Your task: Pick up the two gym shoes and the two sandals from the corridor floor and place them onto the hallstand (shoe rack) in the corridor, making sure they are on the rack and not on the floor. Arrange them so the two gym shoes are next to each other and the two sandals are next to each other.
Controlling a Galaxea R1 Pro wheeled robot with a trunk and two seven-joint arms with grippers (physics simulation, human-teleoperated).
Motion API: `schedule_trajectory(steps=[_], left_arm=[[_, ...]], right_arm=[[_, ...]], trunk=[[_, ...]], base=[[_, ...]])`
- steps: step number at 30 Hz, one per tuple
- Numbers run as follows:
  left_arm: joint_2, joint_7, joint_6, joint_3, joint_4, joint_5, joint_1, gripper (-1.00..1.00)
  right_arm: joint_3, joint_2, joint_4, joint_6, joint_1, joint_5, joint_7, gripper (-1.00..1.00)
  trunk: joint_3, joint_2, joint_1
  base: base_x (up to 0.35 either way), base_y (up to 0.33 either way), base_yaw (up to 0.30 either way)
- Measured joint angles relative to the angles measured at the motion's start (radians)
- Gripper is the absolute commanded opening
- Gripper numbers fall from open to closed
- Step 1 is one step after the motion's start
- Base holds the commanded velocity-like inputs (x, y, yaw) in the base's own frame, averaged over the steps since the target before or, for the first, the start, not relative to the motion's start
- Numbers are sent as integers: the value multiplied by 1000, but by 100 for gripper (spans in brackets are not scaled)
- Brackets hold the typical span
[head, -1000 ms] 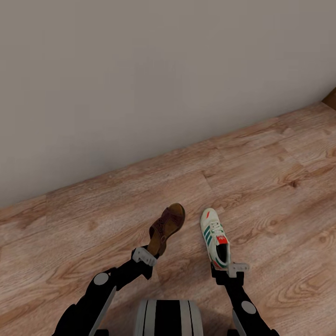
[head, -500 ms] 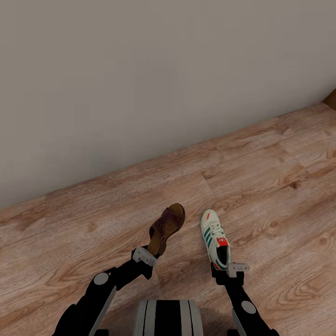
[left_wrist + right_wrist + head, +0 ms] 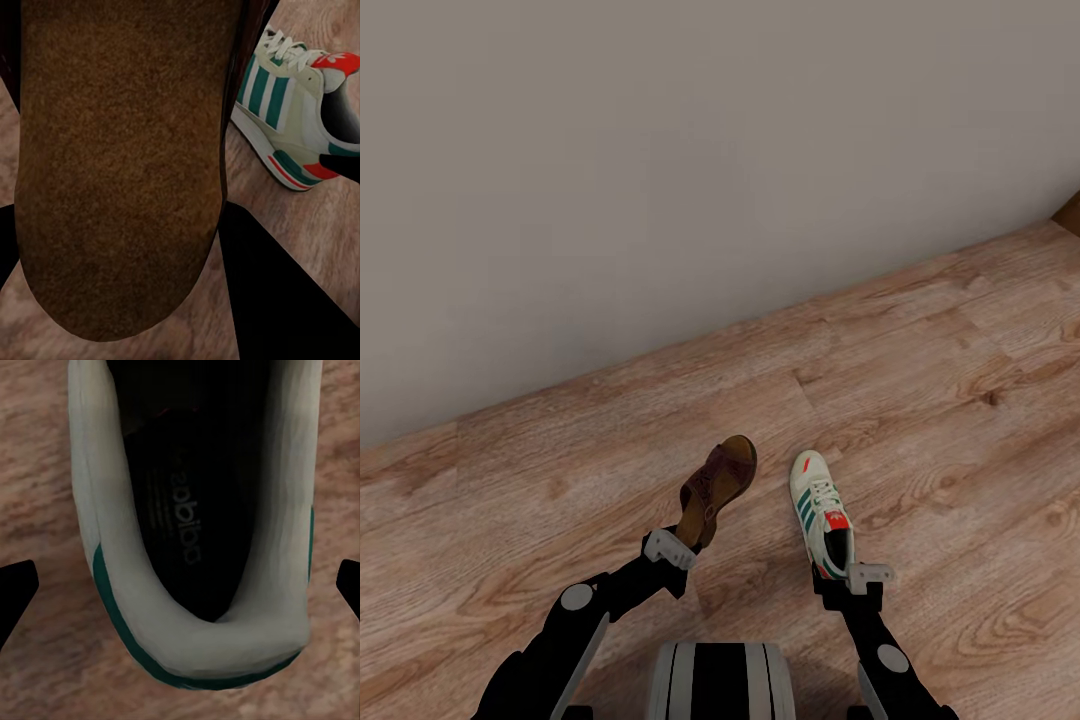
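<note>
The head camera looked down and forward over both arms at the plank floor and wall. Each wrist camera sat very close along its jaws; the left one shared the gym shoe with the head view.

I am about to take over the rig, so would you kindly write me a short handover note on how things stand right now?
Left pincer: shut on the heel end of one sandal, held clear of the corridor floor with its toe pointing away from the robot.
Right pincer: open around the heel of one gym shoe; the right wrist view looks straight into the shoe's black opening.
Both shoes are side by side, apart, near a plain grey wall.
Done: one sandal picked up.
Left: grip this gym shoe, carry both to the hallstand, place them, then fetch the other sandal and gym shoe and pair them up.
</note>
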Motion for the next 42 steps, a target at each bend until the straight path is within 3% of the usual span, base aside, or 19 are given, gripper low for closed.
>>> schedule_trajectory(steps=[27, 42], left_arm=[[0, 0, -2, -2, -4, -1, 3, -100], [1, 0, 0, 0, -5, -1, 3, -100]], right_arm=[[0, -1, 0, 0, 0, 0, 0, -100], [2, 0, 1, 1, 0, 1, -1, -100]], trunk=[[0, 0, 0], [58, 3, -7]], base=[[0, 0, 0], [0, 0, 0]])
